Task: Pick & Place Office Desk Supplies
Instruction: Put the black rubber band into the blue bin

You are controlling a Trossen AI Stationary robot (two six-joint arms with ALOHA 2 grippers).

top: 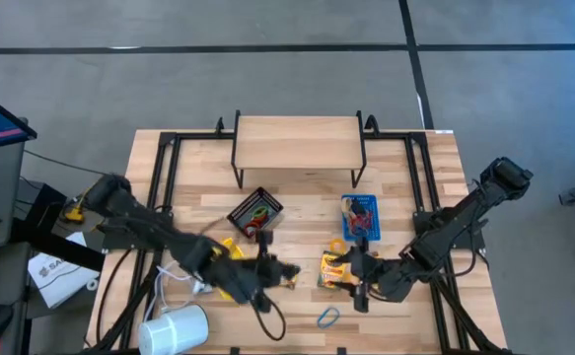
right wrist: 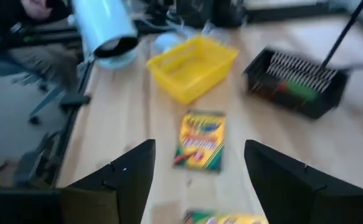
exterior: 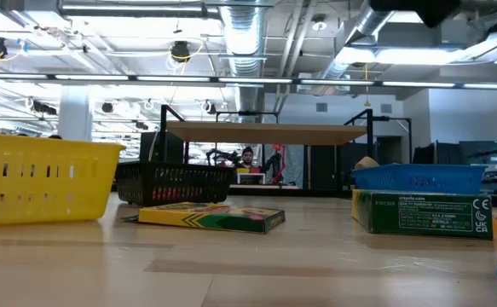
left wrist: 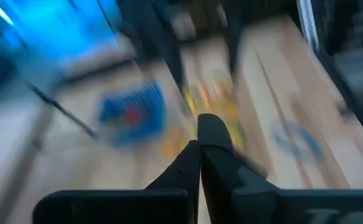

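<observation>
On the wooden table [top: 297, 212], a broad bare strip is lying at six o'clock, with a blue rubber-band ring [top: 327, 317] near the front edge. The left gripper [top: 289, 271] is hanging at centre, fingers pressed together on nothing. The right gripper [top: 359, 279] is hanging just right of centre, toward the front edge, jaws wide, a crayon box [top: 334, 271] just beside it. A flat yellow-and-green crayon box [right wrist: 201, 140] is lying between the fingers' line and the mesh yellow bin [right wrist: 192, 66]. The slatted black bin [top: 255, 213] and blue bin [top: 359, 217] are standing toward twelve o'clock.
</observation>
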